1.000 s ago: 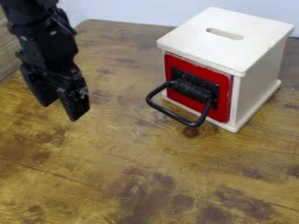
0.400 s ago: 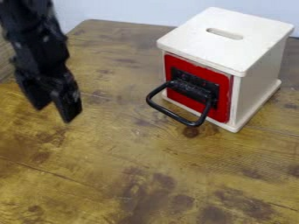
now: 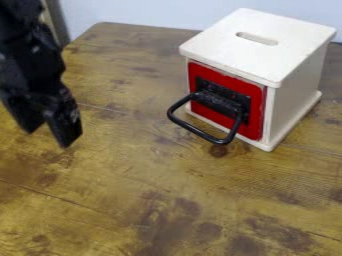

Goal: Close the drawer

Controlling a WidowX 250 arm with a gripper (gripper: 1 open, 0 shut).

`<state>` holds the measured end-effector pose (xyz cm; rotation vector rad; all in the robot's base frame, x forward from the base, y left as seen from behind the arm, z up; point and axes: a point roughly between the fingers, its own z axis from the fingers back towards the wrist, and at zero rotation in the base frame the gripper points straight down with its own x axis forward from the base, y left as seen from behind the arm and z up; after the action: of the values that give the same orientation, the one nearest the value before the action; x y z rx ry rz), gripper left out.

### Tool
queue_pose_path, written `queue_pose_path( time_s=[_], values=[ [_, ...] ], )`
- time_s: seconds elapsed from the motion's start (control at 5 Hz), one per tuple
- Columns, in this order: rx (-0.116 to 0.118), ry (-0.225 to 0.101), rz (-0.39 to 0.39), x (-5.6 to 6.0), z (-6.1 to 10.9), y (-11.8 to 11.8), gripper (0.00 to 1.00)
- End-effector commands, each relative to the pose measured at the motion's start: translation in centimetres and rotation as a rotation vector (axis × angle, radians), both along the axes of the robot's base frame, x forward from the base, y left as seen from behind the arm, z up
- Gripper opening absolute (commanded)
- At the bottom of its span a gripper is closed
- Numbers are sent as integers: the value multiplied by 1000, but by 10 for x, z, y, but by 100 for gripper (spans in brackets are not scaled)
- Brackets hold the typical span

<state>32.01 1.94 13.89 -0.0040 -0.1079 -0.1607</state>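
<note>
Camera view: the end effector [image 3: 51,118] hangs at left, blurred, fingers close together, well clear of the red-fronted drawer [image 3: 226,102]. That drawer (black loop handle outward) sits in a pale wooden box [image 3: 261,45] on the brown wooden surface [image 3: 160,200], near a pale wall [image 3: 147,10].

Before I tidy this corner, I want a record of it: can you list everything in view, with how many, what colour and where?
wooden cube box: one, pale, upper right, slot in its top
drawer: one, red front with black panel, in the box's front
wire loop handle: one, black, jutting from the drawer front
table: one, brown wood, under the box
wall: one, whitish, behind the table
robot arm: one, black, left edge
claw: one, black, arm's lower end, blurred
</note>
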Motion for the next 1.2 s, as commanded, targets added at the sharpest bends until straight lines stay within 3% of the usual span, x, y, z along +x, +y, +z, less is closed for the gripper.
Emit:
queue_pose_path(
  time_s=[0.0, 0.6, 1.0],
  values=[
    [-3, -53, -55, 19, 13, -15, 100],
    [1, -59, -78, 22, 12, -8, 100],
    [-4, -53, -142, 12, 8, -15, 100]
  ],
)
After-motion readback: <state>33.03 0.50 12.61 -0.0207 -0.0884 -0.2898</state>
